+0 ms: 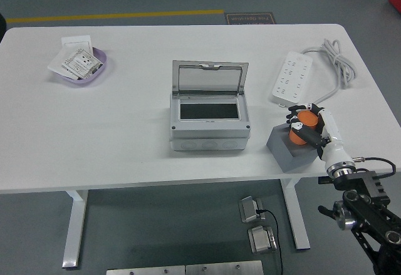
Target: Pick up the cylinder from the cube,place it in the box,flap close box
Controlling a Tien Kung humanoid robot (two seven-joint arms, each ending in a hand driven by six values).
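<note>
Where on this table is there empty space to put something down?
Widest bare stretch: between the purple bowl and the open box, down to the table near edge. Crowded right: power strip, grey cube, and the right hand gripping the orange cylinder.

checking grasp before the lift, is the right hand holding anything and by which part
The right hand is shut on the orange cylinder, fingers wrapped around its sides, above the grey cube.

An orange cylinder [302,126] sits on top of a dark grey cube [289,148] near my table's front right edge, with my right hand [311,126] curled around it. To its left, in the middle of the table, a grey box [209,117] stands with its flap lid raised upright, showing a dark interior.
</note>
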